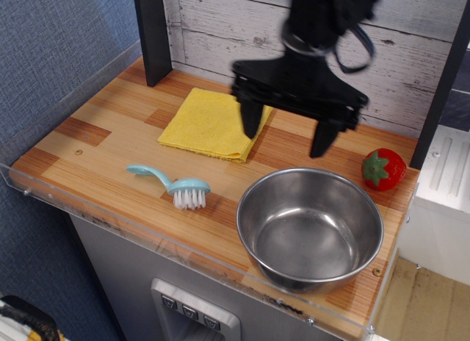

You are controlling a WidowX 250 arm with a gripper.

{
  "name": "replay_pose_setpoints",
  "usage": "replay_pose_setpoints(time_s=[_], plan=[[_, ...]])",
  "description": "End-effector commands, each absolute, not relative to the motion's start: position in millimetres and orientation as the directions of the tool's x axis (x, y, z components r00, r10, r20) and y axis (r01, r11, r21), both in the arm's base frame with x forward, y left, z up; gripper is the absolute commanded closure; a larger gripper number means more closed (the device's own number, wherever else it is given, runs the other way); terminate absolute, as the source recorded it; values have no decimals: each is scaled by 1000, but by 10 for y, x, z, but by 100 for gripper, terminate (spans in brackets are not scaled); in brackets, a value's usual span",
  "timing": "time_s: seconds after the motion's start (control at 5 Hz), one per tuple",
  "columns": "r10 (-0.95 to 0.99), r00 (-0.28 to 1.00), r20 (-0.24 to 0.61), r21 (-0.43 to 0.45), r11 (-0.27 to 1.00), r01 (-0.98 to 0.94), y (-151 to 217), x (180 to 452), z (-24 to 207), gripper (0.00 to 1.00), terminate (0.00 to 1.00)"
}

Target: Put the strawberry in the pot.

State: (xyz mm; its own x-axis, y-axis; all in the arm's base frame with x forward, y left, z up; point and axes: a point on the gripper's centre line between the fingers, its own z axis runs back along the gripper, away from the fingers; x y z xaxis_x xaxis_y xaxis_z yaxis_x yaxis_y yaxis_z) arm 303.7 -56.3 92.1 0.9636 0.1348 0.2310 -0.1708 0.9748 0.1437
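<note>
The strawberry (383,169) is small, glossy red with a green cap, and lies on the wooden counter at the far right. The pot (310,228), a large shiny steel bowl, stands at the front right, just left of and in front of the strawberry; it looks empty. My black gripper (286,139) hangs open and empty above the counter behind the pot, its two fingers spread wide. Its right finger (324,139) is a short way left of the strawberry and apart from it.
A folded yellow cloth (214,123) lies at the back middle, partly behind my left finger. A light blue brush (175,184) lies at the front left. A dark post (153,34) stands at the back left. A clear plastic rim (183,254) edges the counter.
</note>
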Motion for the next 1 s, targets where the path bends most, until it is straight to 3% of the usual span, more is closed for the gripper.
replay_pose_setpoints(time_s=[0.0,0.8], plan=[[-3,974,228,145,989,-31,-897,3473,852,0,0],[15,963,269,57,998,-32,-1178,3798,750,0,0]])
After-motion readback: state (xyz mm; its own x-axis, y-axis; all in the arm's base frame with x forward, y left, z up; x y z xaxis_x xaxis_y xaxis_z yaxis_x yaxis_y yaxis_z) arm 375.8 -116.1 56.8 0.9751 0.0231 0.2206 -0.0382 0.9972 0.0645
